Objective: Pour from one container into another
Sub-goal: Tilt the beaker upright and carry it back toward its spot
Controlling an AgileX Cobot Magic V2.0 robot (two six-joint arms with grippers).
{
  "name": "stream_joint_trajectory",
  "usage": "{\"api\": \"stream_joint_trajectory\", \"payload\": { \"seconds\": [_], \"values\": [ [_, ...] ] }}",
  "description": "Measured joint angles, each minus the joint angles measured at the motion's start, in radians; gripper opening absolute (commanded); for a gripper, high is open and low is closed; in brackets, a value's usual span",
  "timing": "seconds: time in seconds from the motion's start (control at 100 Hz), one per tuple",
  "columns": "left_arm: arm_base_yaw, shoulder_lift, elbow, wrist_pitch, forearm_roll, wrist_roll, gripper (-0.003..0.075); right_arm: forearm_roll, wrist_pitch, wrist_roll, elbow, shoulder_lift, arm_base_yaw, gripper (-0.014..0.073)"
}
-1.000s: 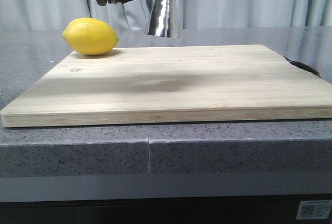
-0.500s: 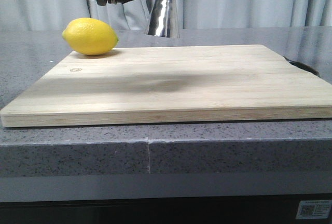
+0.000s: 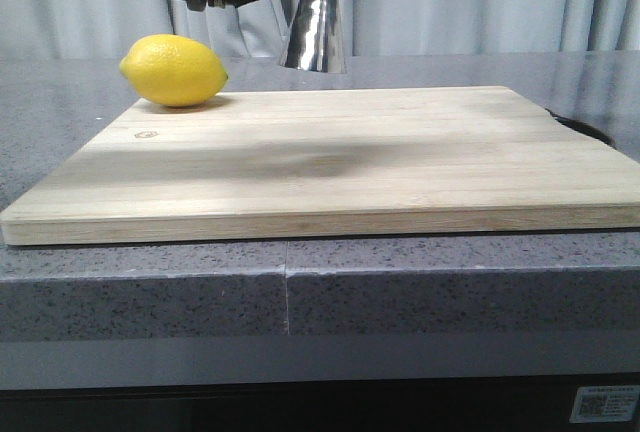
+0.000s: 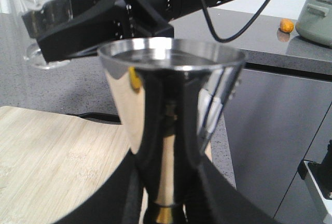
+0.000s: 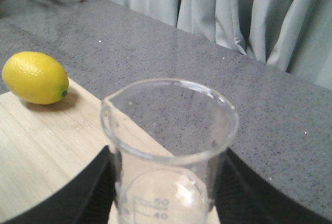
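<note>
While the left gripper (image 4: pixel 165 203) clamps the jigger (image 4: pixel 168 125) mid-frame, the right gripper (image 5: pixel 166 193) grips the beaker (image 5: pixel 168 146) — both upright.

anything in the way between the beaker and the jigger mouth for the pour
Nothing visible. In the left wrist view the beaker, held up by the right gripper, is off to one side of the jigger in the left gripper, with only open air between them. The lemon rests low on the cutting board.
</note>
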Motion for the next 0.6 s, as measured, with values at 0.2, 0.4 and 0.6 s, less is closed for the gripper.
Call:
{"api": "stream_joint_trajectory", "payload": {
  "seconds": [0.2,0.4,0.6],
  "values": [
    [0.0,0.0,0.0,0.0,0.0,0.0,-0.0019,0.0,-0.002,-0.053,0.037,0.029,0.0,0.0246],
    [0.0,0.0,0.0,0.0,0.0,0.0,-0.0019,0.009,-0.015,-0.097,0.053,0.052,0.0,0.0246],
    [0.0,0.0,0.0,0.0,0.0,0.0,-0.0019,0.06,-0.045,-0.131,0.053,0.104,0.0,0.0246]
  ]
}}
